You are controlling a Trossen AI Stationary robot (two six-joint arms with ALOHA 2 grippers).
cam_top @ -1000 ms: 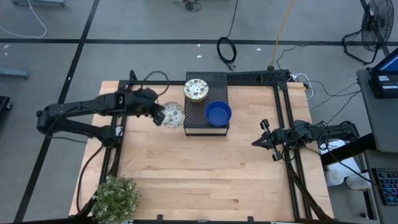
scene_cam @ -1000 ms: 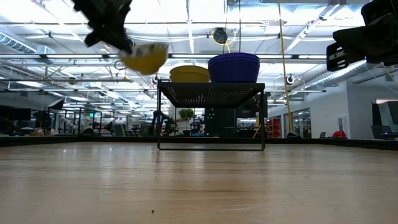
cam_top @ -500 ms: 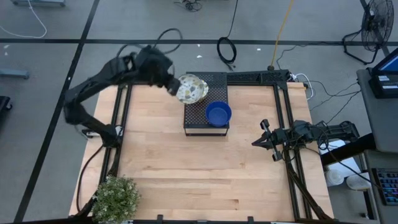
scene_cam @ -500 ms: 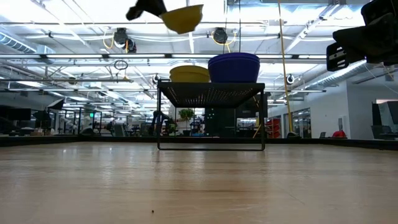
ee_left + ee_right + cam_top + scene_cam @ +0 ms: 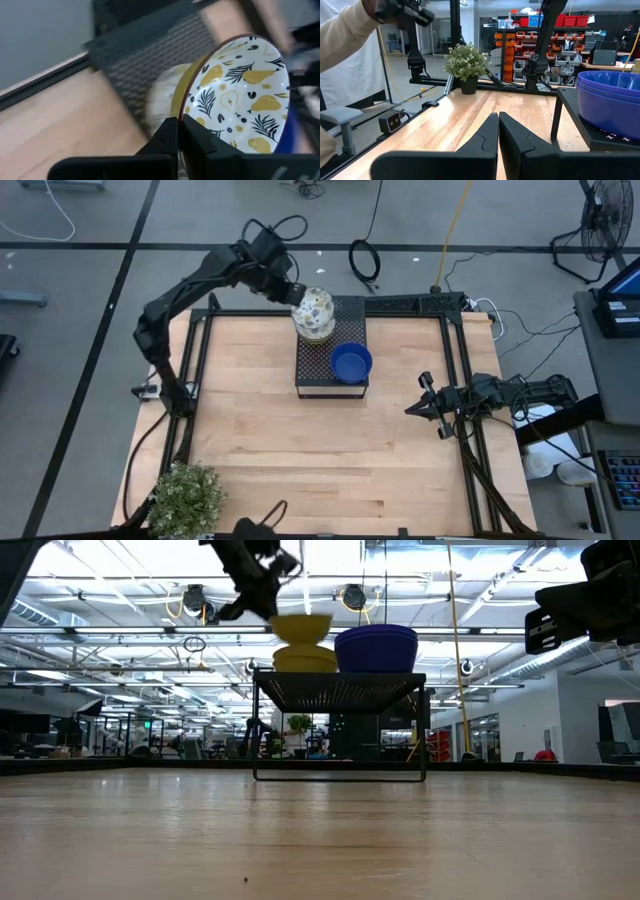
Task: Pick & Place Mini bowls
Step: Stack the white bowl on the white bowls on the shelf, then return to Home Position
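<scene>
Cream patterned bowls (image 5: 314, 310): two, one clamped in left jaws; right jaws together.

No text, label, brand, number or sign could be read anywhere in these views; the shelves and bins in the room far behind the table showed only colours, with no legible lettering.

I have swung the left tool (image 5: 291, 290) from beside the black perforated box (image 5: 332, 366), up over the surface's far edge, and now it is at the box's far left corner. The patterned bowl (image 5: 313, 308) pinched in it has come along and now hangs just above the other patterned bowl (image 5: 305, 660) on the box.
</scene>
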